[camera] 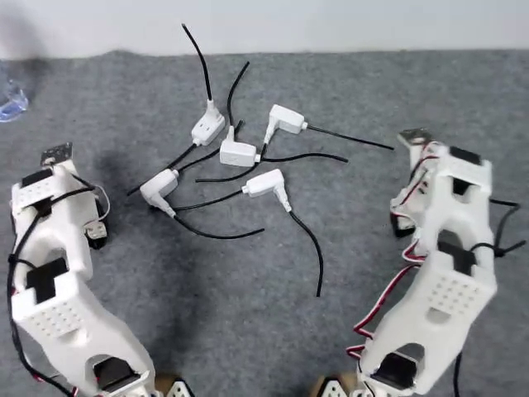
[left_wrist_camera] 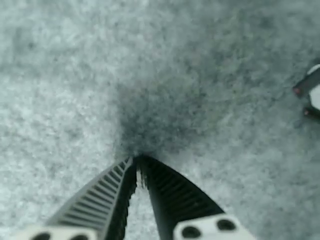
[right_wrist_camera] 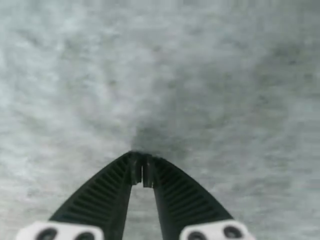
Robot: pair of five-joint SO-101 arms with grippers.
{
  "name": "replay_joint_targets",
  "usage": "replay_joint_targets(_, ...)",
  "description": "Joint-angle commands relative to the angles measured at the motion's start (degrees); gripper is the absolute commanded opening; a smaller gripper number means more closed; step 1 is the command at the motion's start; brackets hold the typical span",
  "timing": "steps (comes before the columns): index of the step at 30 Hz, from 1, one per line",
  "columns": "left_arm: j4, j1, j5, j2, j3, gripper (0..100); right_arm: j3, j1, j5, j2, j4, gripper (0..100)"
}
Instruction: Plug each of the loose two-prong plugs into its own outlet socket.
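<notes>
Several white plug pieces with black cords lie in a loose cluster on the grey carpet in the high view: one at the back, one in the middle, one to the right, one nearer the front, and one to the left. Some cords cross each other. The left arm stands folded to the left of the cluster, the right arm to its right, both well apart from it. My left gripper is shut, tips down on bare carpet. My right gripper is shut over bare carpet too.
A clear plastic object lies at the far left by the back edge of the carpet, where a white wall begins. A white and black part shows at the edge of the left wrist view.
</notes>
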Motion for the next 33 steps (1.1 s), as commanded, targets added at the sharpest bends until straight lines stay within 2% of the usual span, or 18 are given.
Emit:
replay_joint_targets(1,0.2,-1.2,-0.2,0.8,-2.4,1,-10.1,7.1,3.3,5.1,1.3,0.8)
replay_joint_targets(9,-4.2,-3.7,0.6,-4.2,2.4,1,-23.7,11.6,6.0,17.6,5.1,0.8)
replay_joint_targets(12,-5.2,-7.6,4.6,-4.5,2.2,1,-28.1,13.9,6.7,19.4,6.2,0.8)
replay_joint_targets(16,-5.5,-6.9,4.9,-3.3,2.2,1,-31.2,16.2,6.7,19.6,7.6,0.8)
replay_joint_targets(26,-4.1,-7.2,5.3,-3.9,0.8,1,-33.8,14.6,6.9,17.1,15.5,0.8)
replay_joint_targets(29,-4.5,-7.2,5.3,-8.0,2.9,1,-35.6,13.4,6.9,13.1,19.6,0.8)
replay_joint_targets(33,-9.1,-6.4,5.3,-16.5,9.5,1,-36.8,11.3,6.7,6.5,24.1,0.8)
